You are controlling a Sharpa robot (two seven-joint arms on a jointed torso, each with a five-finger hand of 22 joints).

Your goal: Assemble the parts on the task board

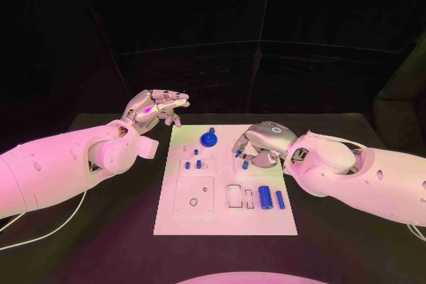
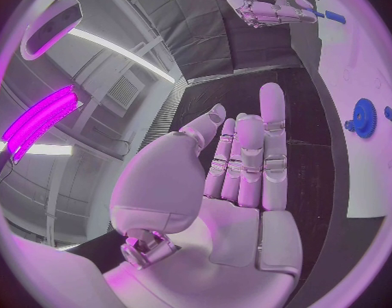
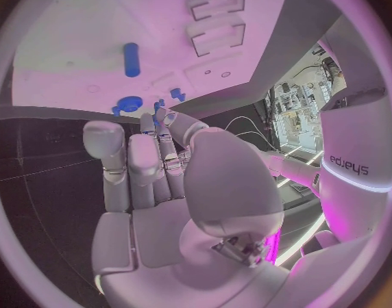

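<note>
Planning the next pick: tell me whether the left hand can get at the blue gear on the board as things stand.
Probably yes. The left hand is raised beside the task board, open and holding nothing, and the blue gear stands near that side with nothing between them. The right hand sits further right, apart from the gear.

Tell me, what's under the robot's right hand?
Under the right hand lies the white task board, with a small blue part peeking out by its fingers. The hand covers whatever else is beneath.
</note>
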